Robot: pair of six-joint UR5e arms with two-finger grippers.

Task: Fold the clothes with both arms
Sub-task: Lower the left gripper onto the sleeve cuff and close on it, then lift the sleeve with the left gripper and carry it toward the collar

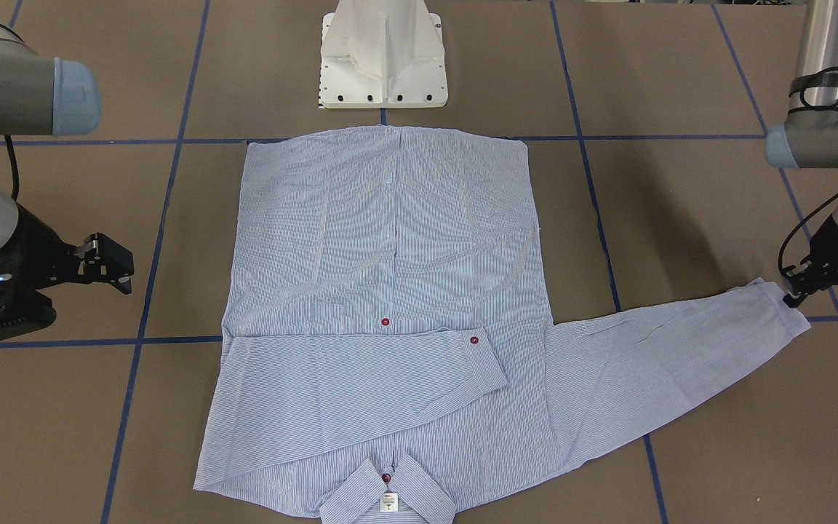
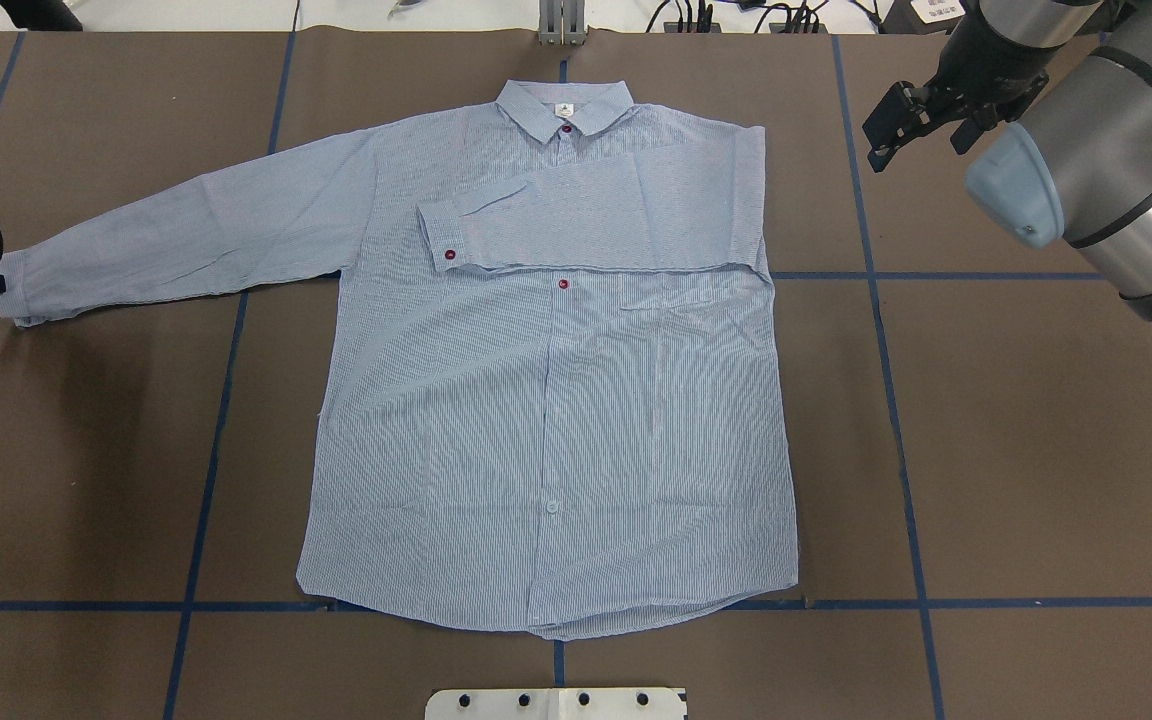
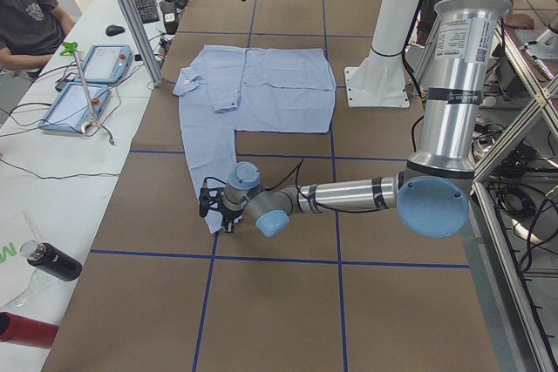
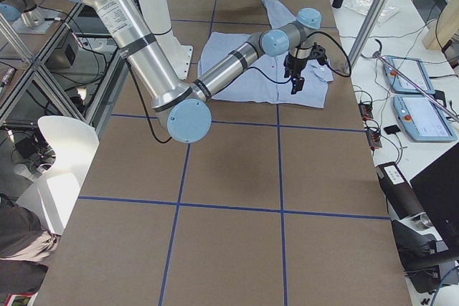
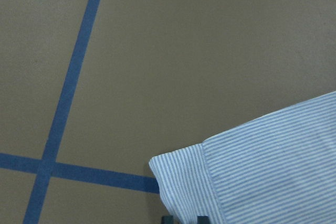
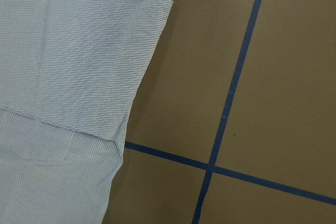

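Brown table (image 2: 1036, 450), blue tape grid (image 2: 986, 275). Counted 1 striped shirt (image 2: 556, 420), 1 chest pocket (image 2: 671, 300) lying flat, 2 grippers. Found shirt flat mid-table, front up, collar (image 2: 564, 105) away from robot, one sleeve folded across chest, other stretched out. Saw left gripper (image 1: 797, 291) pinched narrow on outstretched cuff (image 5: 184, 182), right gripper (image 1: 122, 271) spread wide, clear of cloth.

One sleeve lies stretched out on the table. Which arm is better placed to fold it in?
Likely the left: the left pincer is at the cuff of the outstretched sleeve; the right pincer hangs open beyond the shirt's opposite edge, apart from the cloth.
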